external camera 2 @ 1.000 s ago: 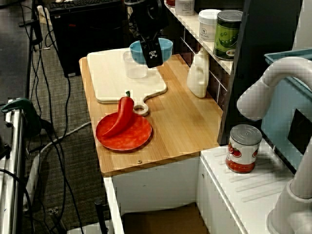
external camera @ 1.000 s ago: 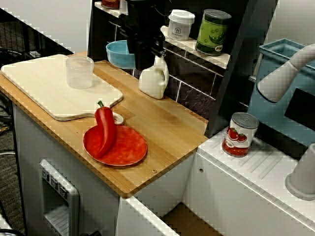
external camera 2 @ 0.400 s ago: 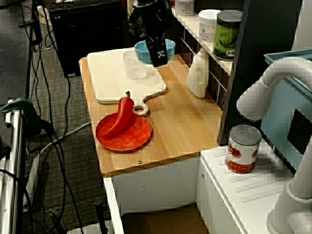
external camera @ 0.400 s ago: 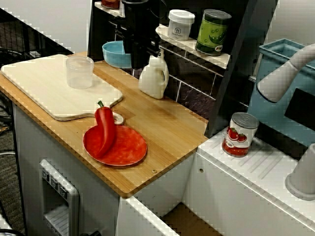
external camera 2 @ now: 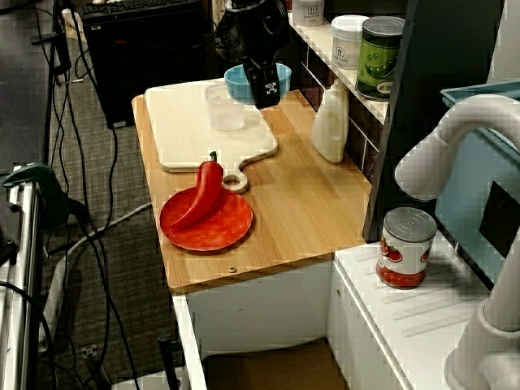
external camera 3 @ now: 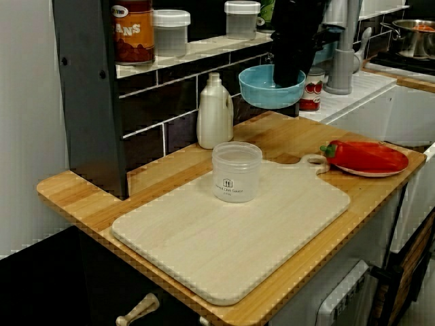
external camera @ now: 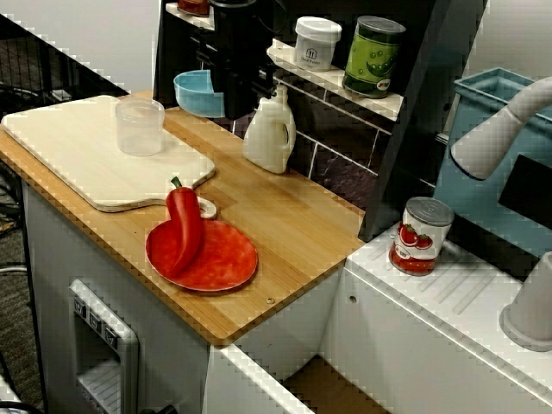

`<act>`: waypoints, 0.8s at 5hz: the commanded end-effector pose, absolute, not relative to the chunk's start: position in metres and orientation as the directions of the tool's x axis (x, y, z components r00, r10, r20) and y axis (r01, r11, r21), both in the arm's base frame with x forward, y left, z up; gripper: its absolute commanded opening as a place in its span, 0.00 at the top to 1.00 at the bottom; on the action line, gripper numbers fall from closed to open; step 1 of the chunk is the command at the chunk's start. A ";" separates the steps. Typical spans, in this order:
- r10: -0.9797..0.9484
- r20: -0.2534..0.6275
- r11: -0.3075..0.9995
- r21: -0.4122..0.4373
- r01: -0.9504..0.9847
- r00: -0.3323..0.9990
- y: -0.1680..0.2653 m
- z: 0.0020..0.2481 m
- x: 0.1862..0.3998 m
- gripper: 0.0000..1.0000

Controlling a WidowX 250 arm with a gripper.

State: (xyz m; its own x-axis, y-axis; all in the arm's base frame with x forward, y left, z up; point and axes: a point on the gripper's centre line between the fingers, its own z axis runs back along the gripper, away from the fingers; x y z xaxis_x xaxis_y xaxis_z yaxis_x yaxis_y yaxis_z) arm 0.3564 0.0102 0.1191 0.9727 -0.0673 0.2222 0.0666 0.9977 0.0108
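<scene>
Wooden bench (external camera 3: 285,132) below. Blue bowl (external camera 3: 270,88) up in the air over it, pinched at the rim by black gripper (external camera 3: 291,73), seemingly closed on it, though partly hidden. Should feel light, hard, slippery; rim best for holding. Clear cup (external camera 3: 236,171) nearby on cutting board (external camera 3: 224,244).

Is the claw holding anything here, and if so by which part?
Yes: the claw holds the bowl by its rim, one finger inside it.

Counter (external camera 3: 272,132) under the blue bowl (external camera 3: 270,92) is bare, but the bottle (external camera 3: 214,112) and cup (external camera 3: 236,171) crowd center-left, and the shelf (external camera 3: 197,49) juts in at upper left.
</scene>
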 end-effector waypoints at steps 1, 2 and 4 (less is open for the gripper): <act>-0.068 0.261 0.998 0.014 0.067 0.963 0.016 0.134 0.353 1.00; -0.070 0.259 0.998 0.017 0.068 0.963 0.017 0.133 0.350 1.00; -0.070 0.256 0.998 0.025 0.066 0.964 0.024 0.131 0.341 1.00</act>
